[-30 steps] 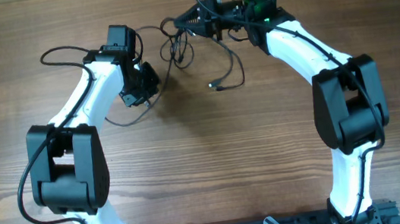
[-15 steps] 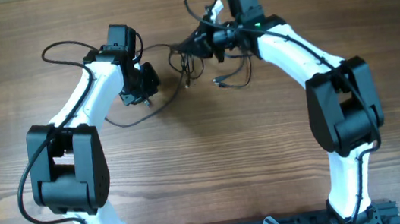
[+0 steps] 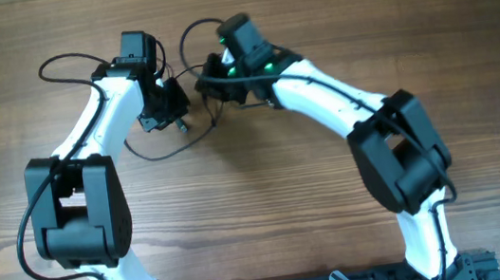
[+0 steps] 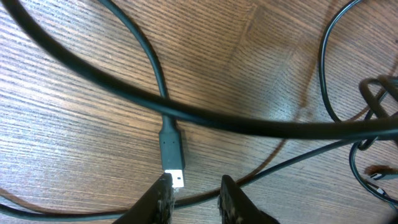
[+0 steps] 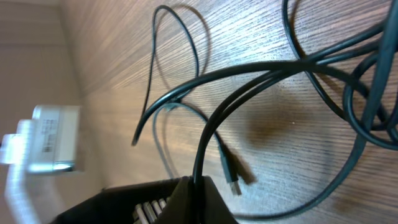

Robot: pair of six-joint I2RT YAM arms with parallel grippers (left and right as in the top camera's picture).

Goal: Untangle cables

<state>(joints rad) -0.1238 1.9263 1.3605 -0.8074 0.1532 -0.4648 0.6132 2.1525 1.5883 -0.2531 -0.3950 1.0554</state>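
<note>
Subject: thin black flexible cables [image 5: 249,73], lying in crossed loose loops at the far middle of the brown wood-grain table [image 3: 268,205], between the two arms, with one loop trailing toward the left arm.

Handling, assessed: very light, limp and smooth-sheathed. Likely to slide through a loose pinch and to drag neighbouring loops when pulled. The small black USB plug with a metal tip [image 4: 172,152] is the one stiff part and the soundest place to take hold. A free straight run beside a crossing is second best.

Left gripper [image 4: 196,190]: released, jaws apart over a black cable, plug tip just beside one finger, nothing held.

Right gripper [image 5: 194,186]: appears clenched on one cable strand, which runs straight into the fingertips.

Surface: flat, matt, finely grained, offering little snagging.

Room: the arms stand close together over the tangle. Bare table lies on the near side for laying strands out
</note>
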